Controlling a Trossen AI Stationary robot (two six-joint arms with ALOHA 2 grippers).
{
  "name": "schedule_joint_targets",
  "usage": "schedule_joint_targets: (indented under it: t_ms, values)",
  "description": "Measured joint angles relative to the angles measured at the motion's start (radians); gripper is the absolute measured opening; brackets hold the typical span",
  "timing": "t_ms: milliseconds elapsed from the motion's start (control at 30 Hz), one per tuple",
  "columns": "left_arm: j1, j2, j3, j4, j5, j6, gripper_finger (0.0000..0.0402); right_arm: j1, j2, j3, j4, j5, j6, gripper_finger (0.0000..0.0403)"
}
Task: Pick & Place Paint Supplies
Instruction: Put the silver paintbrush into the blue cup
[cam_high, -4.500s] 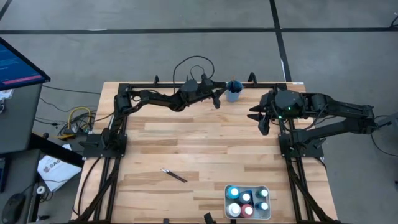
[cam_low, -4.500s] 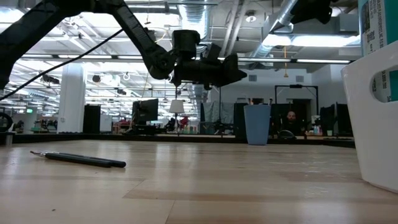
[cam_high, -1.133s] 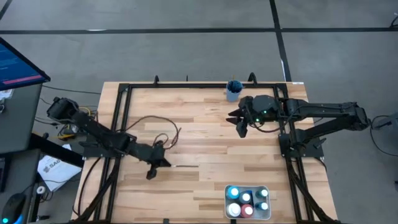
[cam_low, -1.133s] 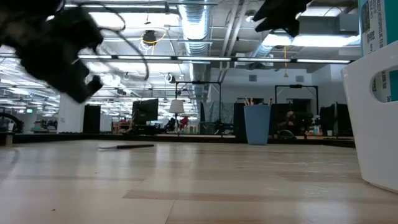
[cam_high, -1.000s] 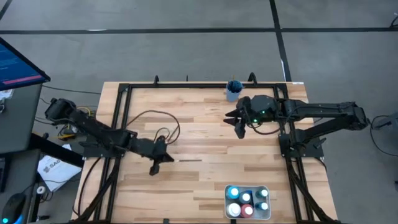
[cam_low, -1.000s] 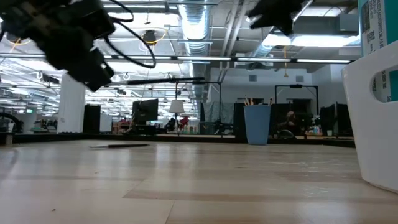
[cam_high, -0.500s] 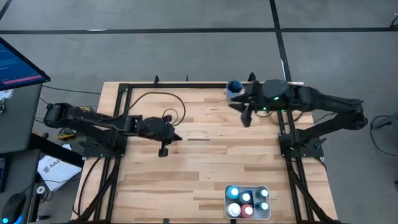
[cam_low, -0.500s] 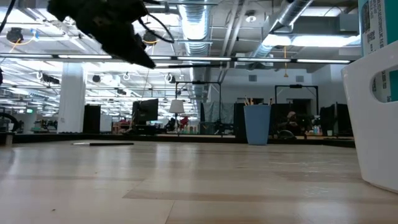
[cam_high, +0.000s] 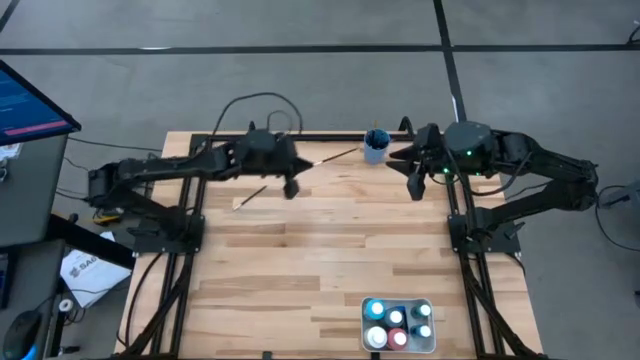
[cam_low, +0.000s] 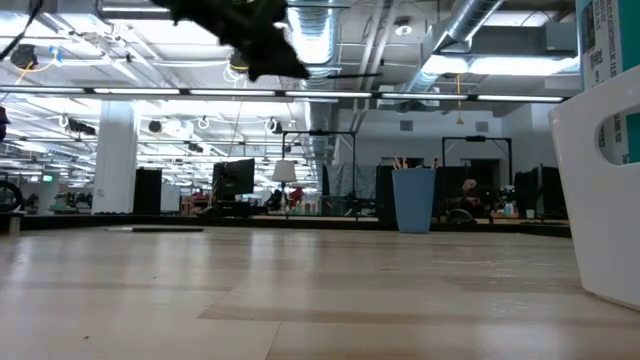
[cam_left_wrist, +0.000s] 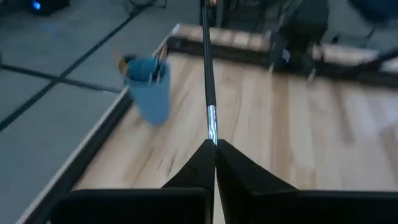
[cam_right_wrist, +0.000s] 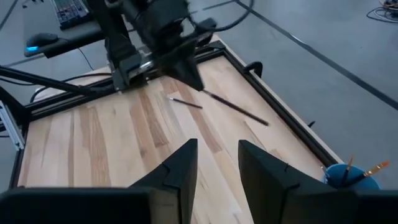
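- Your left end effector (cam_high: 291, 172) is clamped on a paintbrush (cam_high: 335, 155), up off the counter (cam_high: 330, 250) near its far edge. The brush sticks out forward, tip aimed at the blue cup (cam_high: 376, 146) and just short of it.
- Left wrist view confirms it: the fingers are pinched together on the brush shaft (cam_left_wrist: 207, 74), cup (cam_left_wrist: 147, 85) off to one side ahead, with a few brushes already standing in it.
- Your right end effector (cam_high: 412, 172) hovers just beside the cup on the other side, fingers apart (cam_right_wrist: 180, 168) with nothing between them. Looks like it's waiting.
- Progress, my read: late. Paint bottles (cam_high: 390, 325) sit in the white tray (cam_high: 365, 303) at the near edge, and the cup already has brushes. The high view shows another brush loose elsewhere on the counter. What's left: get this brush into the cup and release, then the other loose brush.
- View differences:
  - Right wrist view shows the left arm and brush (cam_right_wrist: 235, 109) side-on, brush clearly airborne above the wood; the cup rim (cam_right_wrist: 348, 174) with brush ends shows at its corner.
  - Low view only catches the left end effector (cam_low: 262, 42) high in frame plus cup (cam_low: 413, 200) and tray wall (cam_low: 600, 190). A thin dark line on the far counter is the loose brush.
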Motion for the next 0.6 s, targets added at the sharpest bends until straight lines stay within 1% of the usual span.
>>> schedule_joint_targets:
  t_ms: [100, 233, 467, 600]
  values:
    - [0.018, 0.096, 0.111, 0.002, 0.052, -0.086, 0.0000, 0.000, 0.000, 0.000, -0.010, 0.000, -0.005, 0.0108]
    - [0.049, 0.206, 0.219, 0.005, 0.116, -0.287, 0.0000, 0.000, 0.000, 0.000, -0.021, 0.000, -0.013, 0.0108]
    - [0.120, 0.318, 0.297, -0.004, 0.144, -0.558, 0.0000, 0.001, -0.029, -0.001, -0.025, 0.000, -0.018, 0.0108]
    - [0.143, 0.369, 0.319, 0.032, 0.206, -0.700, 0.0000, 0.000, -0.043, -0.001, -0.025, 0.002, -0.037, 0.0108]
